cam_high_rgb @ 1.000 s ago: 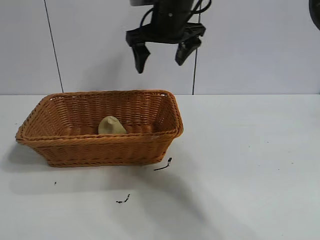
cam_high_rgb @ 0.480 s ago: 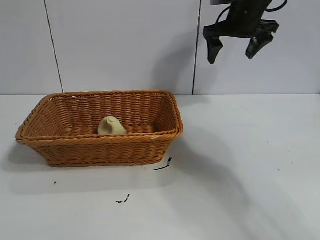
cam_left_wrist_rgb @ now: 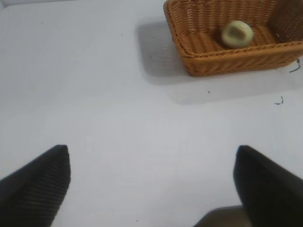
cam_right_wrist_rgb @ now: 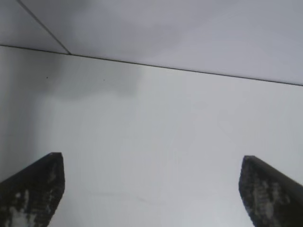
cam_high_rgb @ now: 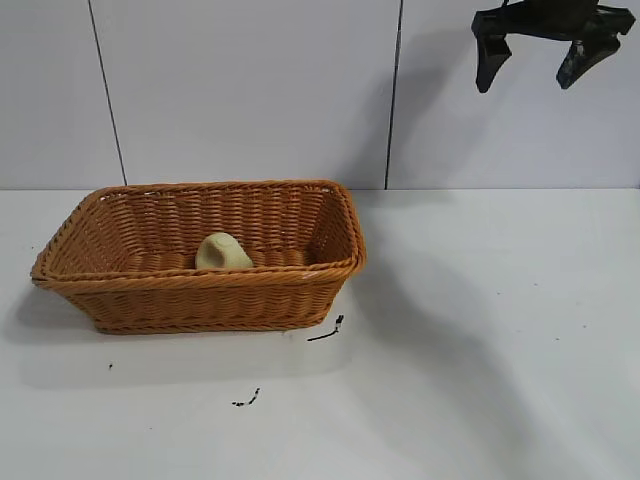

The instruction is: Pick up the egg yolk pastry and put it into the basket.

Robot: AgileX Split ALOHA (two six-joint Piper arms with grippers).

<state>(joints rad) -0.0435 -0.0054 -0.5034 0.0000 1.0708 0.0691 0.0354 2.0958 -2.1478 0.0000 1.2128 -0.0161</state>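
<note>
The right gripper [cam_high_rgb: 538,68] hung high at the exterior view's upper right, against the wall, its fingers spread wide and grasping nothing. Well below it and off to the left stood the wicker basket [cam_high_rgb: 200,290], with the egg yolk pastry [cam_high_rgb: 222,251] resting on its floor. Bare white table [cam_high_rgb: 500,330] lay open directly beneath this gripper. The left gripper [cam_left_wrist_rgb: 151,187], also released and empty, hovered over open tabletop, the basket well apart from it. No legible writing appeared.

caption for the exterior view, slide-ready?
Pastry in basket; right gripper open, empty, high at upper right.
</note>
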